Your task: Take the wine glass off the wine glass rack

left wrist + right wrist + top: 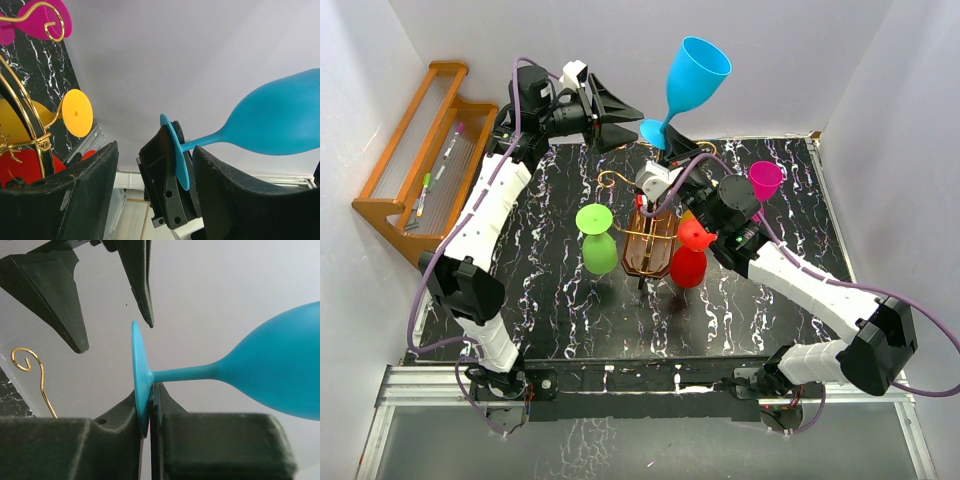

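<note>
My right gripper [148, 412] was clamped shut on the thin rim of the foot of the blue wine glass [280, 370]. Only the lower edge of that disc sat between my pads. The stem ran out sideways and the bowl hung far off to 3 o'clock in my wrist view, unsupported.

From above, the glass was clear of the wine glass rack [645, 250], lifted at its 12 o'clock, with the bowl leaning toward 1 o'clock.

My left gripper [618, 118] stood wide open and empty at 9 o'clock of the foot. Its fingertips were near the disc but apart from it.

I judged the main risk to be that small bite. The weight of the bowl could have twisted the foot in my pads, or slid it out.

A drop would have landed on the rack and on the green glass [598, 245] and red glass [688, 262] hanging below.

Had my left fingers moved in carelessly, they could have knocked the disc loose. A quick swing toward 3 o'clock could also have brushed the magenta glass [765, 180].
</note>
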Available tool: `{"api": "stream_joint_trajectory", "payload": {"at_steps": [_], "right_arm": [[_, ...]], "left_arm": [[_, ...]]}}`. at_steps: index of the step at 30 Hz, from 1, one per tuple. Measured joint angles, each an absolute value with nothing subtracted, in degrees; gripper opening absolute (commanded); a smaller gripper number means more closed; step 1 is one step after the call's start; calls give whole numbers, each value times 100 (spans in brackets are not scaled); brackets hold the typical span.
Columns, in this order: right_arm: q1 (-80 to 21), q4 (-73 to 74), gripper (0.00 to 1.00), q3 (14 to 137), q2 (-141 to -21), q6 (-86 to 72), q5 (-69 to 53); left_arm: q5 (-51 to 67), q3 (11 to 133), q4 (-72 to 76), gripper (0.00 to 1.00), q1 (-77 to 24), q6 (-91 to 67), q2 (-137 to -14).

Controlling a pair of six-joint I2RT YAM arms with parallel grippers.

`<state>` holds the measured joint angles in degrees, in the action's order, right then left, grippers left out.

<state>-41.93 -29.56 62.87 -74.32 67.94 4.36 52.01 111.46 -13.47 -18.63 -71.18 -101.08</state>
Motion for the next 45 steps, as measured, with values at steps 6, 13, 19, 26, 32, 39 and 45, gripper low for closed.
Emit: {"api": "stream_joint_trajectory", "payload": {"at_steps": [6, 13, 19, 26, 32, 39, 45], "right_arm": [[-4215, -2954, 8, 6287, -7472, 6855, 438], [-4244, -2936, 8, 6287, -7625, 6899, 440], [-4278, -2943, 8, 6292, -7784, 6914, 456], [-4318, -3068, 8, 6329, -7837, 6949, 480], [-4342, -3065, 9, 6329, -7837, 7022, 499], [-4357, -3026, 48, 6326, -7837, 6969, 589], [-4379, -3002, 55, 6189, -7623, 6661, 834]], "left_arm": [[5245, 11144, -1192, 50, -1863, -7220, -10106], [5424, 11026, -891, 40, -1863, -7380, -10106], [5566, 10816, -840, 19, -1863, -7435, -10103], [5682, 10807, -812, 14, -1861, -7428, -10103], [5754, 10809, -832, 0, -1861, -7395, -10106], [5732, 10809, -891, 0, -1865, -7380, -10106], [5369, 10809, -735, 0, -1811, -7369, -10106]]}}
